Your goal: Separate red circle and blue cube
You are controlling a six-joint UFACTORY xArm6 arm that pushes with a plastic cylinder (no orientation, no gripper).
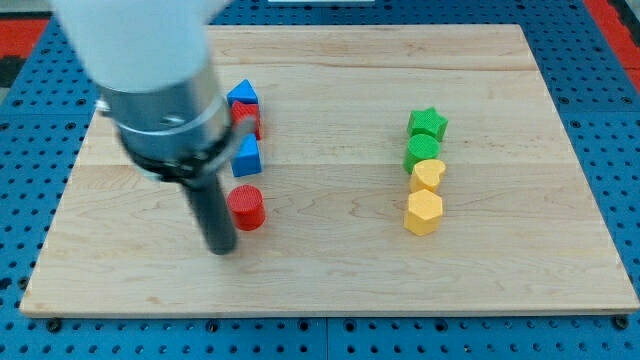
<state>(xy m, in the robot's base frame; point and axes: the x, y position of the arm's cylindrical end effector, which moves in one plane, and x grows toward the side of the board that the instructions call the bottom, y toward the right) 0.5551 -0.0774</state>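
Observation:
The red circle point(246, 207) is a short red cylinder on the wooden board point(330, 270), left of centre. The blue cube point(247, 157) sits just above it with a small gap between them. My tip point(221, 248) rests on the board just left of and slightly below the red circle, close to or touching its left side. The arm's body point(150, 70) covers the board's upper left.
A blue triangle block point(242, 94) and another red block point(247, 119) stand above the blue cube in a column. At the view's right, a green star point(428, 123), a green block point(423, 152), a yellow heart point(428, 175) and a yellow hexagon point(423, 212) form a column.

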